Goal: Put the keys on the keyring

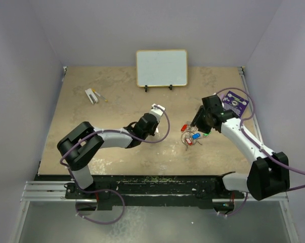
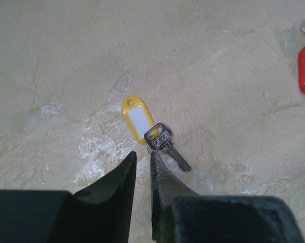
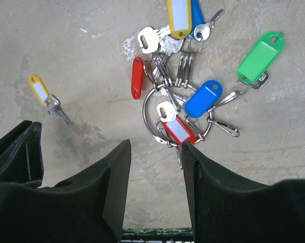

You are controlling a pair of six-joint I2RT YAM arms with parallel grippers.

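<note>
Our left pincer [image 2: 142, 158], nearly pressed together, may skid the yellow key [image 2: 151, 132] flat; right pincer [image 3: 155, 149] spread over keyring [image 3: 165, 119].

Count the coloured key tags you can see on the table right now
7. A lone yellow tag lies apart at left. In the cluster: yellow and dark blue at top, red left, blue middle, red below, green right. Others may be hidden.

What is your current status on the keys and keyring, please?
Left gripper nearly shut, empty, beside loose yellow key. Right gripper open above keyring cluster. Nothing in the way.
</note>
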